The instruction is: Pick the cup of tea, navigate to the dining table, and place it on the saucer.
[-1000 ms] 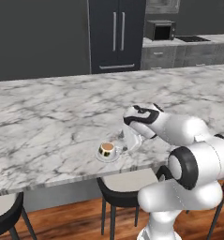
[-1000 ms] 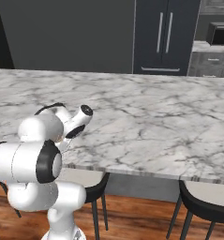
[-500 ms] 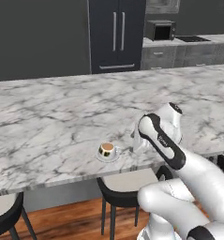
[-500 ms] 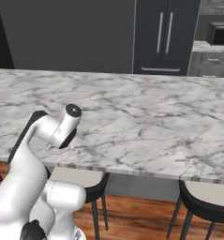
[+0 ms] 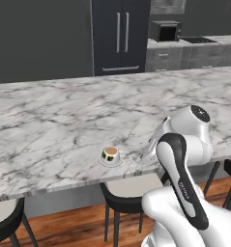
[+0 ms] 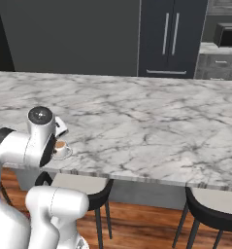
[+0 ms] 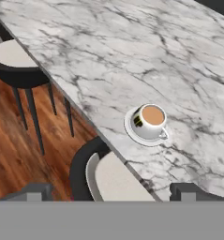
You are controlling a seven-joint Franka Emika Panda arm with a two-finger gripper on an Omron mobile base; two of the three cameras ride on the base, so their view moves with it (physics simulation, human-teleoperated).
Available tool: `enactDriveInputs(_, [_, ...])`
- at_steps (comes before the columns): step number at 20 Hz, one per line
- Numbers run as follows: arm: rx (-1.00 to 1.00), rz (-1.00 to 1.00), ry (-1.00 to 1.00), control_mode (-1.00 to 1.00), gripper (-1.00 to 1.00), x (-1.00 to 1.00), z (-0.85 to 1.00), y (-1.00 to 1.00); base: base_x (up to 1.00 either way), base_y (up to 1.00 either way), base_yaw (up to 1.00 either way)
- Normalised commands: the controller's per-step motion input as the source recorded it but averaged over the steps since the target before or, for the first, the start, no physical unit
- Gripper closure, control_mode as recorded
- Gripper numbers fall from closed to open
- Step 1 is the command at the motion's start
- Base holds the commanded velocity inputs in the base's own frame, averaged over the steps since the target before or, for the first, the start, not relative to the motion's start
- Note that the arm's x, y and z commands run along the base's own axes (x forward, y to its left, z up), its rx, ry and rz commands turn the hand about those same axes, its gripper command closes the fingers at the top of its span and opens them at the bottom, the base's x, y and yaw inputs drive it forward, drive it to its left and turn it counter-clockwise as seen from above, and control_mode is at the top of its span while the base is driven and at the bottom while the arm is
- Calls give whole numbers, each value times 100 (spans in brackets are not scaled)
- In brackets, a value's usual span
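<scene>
The cup of tea [image 5: 109, 154] is a small white cup holding brown liquid. It stands upright on the white saucer [image 5: 103, 163], close to the near edge of the marble dining table [image 5: 64, 125]. From the right base, the cup [image 6: 59, 147] and saucer [image 6: 67, 154] peek out just past my arm's upper joint. In the hand view my gripper [image 7: 112, 194] is open and holds nothing. Its fingertips [image 7: 36, 192] are spread wide, and the cup [image 7: 150, 121] sits on the saucer [image 7: 131, 133] well ahead of them, untouched. The table [image 7: 132, 47] stretches beyond.
Dark stools with pale seats are tucked under the table edge [image 5: 129, 193] [image 5: 3, 224] [image 6: 214, 209] [image 7: 108, 180] [image 7: 17, 61] over a wood floor. A dark fridge [image 5: 119, 36] and a microwave [image 5: 165, 31] stand behind the table.
My hand has drawn back from beside the cup and risen above the table edge as the arm folded toward the base. The cup stays on the saucer.
</scene>
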Motion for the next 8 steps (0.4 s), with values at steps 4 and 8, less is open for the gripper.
enactDriveInputs(4, [0, -24, 0, -100, -100, -100, 52, -17, 0, 0, 0])
enactDriveInputs(8, [0, -25, -1, -100, -100, -100, 31, -24, 0, 0, 0])
